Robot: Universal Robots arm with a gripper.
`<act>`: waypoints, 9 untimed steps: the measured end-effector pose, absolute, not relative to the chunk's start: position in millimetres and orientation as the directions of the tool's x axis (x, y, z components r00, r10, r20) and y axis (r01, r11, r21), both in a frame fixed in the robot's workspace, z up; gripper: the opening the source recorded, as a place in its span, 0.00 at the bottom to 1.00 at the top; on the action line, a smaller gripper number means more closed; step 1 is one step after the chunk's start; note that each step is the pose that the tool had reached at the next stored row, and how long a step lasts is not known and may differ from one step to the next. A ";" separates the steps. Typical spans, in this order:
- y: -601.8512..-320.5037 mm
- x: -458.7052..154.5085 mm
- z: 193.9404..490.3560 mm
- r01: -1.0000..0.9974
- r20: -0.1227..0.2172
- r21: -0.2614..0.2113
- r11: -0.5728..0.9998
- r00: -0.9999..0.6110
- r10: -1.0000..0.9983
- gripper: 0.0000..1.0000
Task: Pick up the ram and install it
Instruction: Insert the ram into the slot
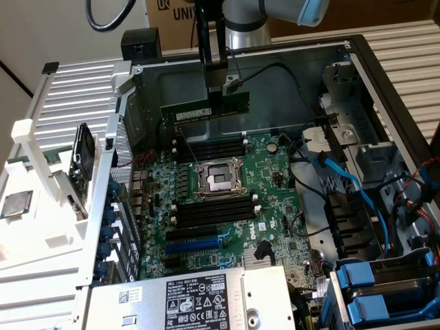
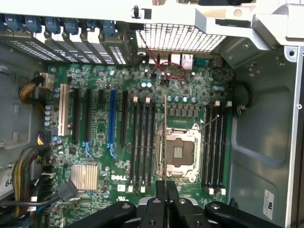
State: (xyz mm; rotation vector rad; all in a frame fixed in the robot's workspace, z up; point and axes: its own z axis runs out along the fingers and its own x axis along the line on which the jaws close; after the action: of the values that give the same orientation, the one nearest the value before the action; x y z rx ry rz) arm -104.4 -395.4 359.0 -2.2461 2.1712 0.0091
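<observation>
Nearest in the exterior view lay the power supply (image 1: 199, 302) with its printed label. The blue caddies (image 1: 364, 289) sat at the exterior view's right. Behind them the green board (image 1: 275, 206) lay flat in the open case (image 1: 179, 82).

A silver heatsink (image 1: 258, 256) sat near the board's front edge. Farther back came black and blue card slots (image 1: 196, 242), the long black near slots (image 1: 210, 210), the socket (image 1: 218, 180) and the far slots (image 1: 210, 146). Blue cables (image 1: 344, 180) curved through the case at the exterior view's right.

Outside the case, at the exterior view's left, a square silver chip (image 1: 15, 205) rested on a white stand (image 1: 41, 240).

Above the far slots the gripper (image 1: 216, 103) hung straight down, its fingers pinched narrowly on the ram (image 1: 185, 111). The ram was level, on edge, parallel to the slots and clear of the board.

In the wrist view the ram (image 2: 165, 133) appeared edge-on as a thin line running out from the gripper (image 2: 166, 190). It crossed over the board (image 2: 66, 142) just beside the socket (image 2: 179, 152).

Beyond the case stood a cardboard box (image 1: 175, 20).
</observation>
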 end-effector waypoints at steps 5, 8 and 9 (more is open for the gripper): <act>-393.5 -103.0 350.9 -0.999 -0.009 -0.008 -0.034 0.034 -0.999 0.12; -390.1 -101.7 348.3 -0.999 0.007 -0.008 -0.034 0.034 -0.999 0.12; -389.1 -101.2 347.5 -0.999 0.013 -0.007 -0.034 0.034 -0.999 0.12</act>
State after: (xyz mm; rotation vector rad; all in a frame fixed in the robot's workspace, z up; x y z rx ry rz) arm -101.2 -389.1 347.5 -2.2619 2.1862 -0.0227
